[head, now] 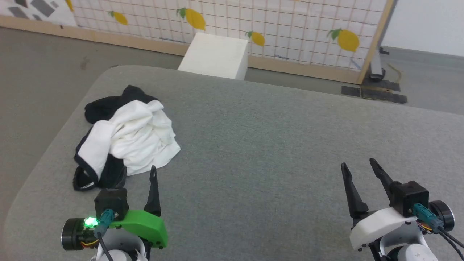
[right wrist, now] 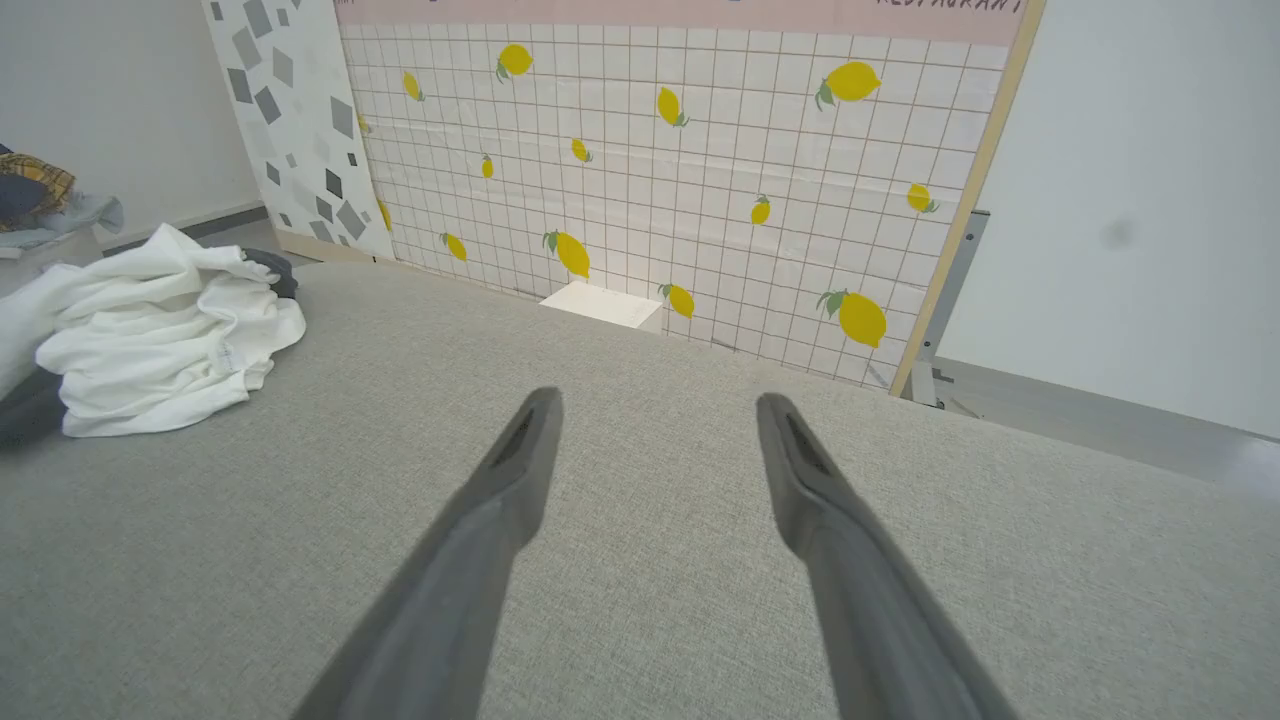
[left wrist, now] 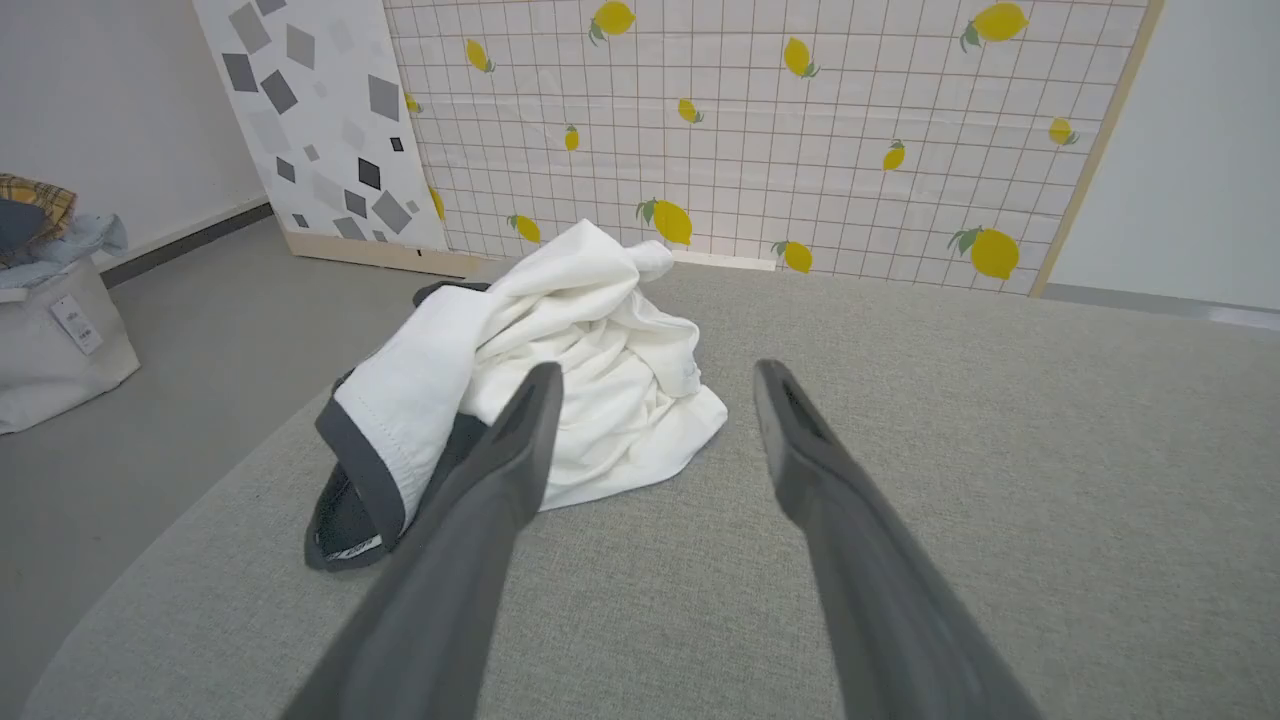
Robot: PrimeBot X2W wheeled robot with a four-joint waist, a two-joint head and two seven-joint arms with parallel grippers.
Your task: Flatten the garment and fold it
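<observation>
The garment [head: 130, 141] lies crumpled in a heap at the left of the grey padded table [head: 272, 145], white body on top and black sleeves underneath and behind. My left gripper [head: 139, 171] stands open just in front of the heap, its left finger clear of the black collar edge and nothing between its fingers. In the left wrist view the garment [left wrist: 590, 340] sits close ahead of the open left gripper [left wrist: 657, 368]. My right gripper [head: 357, 162] is open over bare table at the lower right, far from the shirt. From the right wrist, the garment [right wrist: 160, 340] shows far left of the right gripper [right wrist: 657, 398].
A white box [head: 215, 54] stands on the floor just beyond the table's far edge, before a lemon-print panel [head: 290, 25]. A white bag [left wrist: 50, 340] of clothes sits on the floor off the table's left side. The garment lies near the table's rounded left edge.
</observation>
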